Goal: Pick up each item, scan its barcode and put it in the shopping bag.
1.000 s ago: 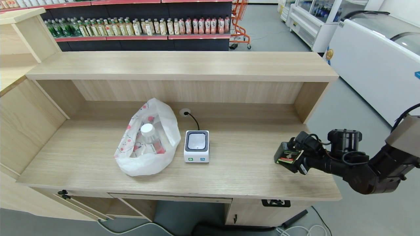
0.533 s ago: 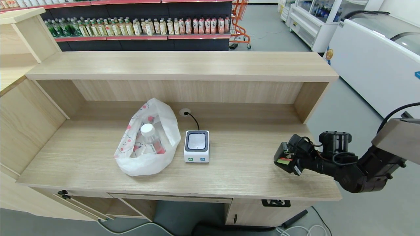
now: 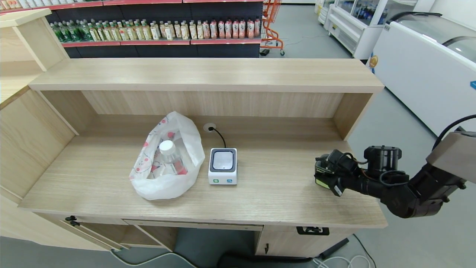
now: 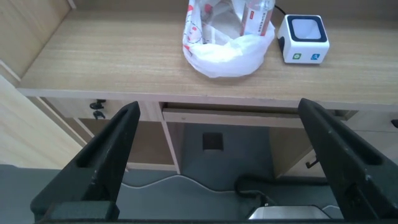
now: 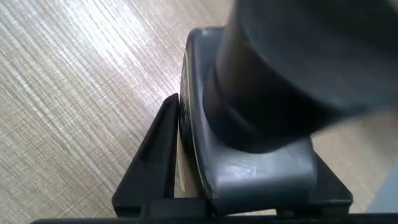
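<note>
The white shopping bag (image 3: 167, 175) lies on the desk (image 3: 279, 197) just left of the scanner (image 3: 222, 165), with a white-capped bottle (image 3: 170, 154) inside it. The right claw (image 3: 320, 175) hangs low over the desk's right end, well apart from the scanner; it is partly closed on a thing. The left claw (image 4: 219, 109) is spread wide with nothing in it, on the near side of the desk's front edge.

The right gripper (image 3: 321, 175) holds a grey block: in head view a thin green-yellow edge shows at its black tip, rest hidden behind the wrist. In right wrist view a dark round blur (image 5: 305, 68) covers much of a blurred grey block (image 5: 249, 168). White plastic shopping bag w/ red print (image 3: 163, 188) hides the lower end of the clear white-capped bottle (image 3: 170, 156); left wrist view cuts the bag's top off.
</note>
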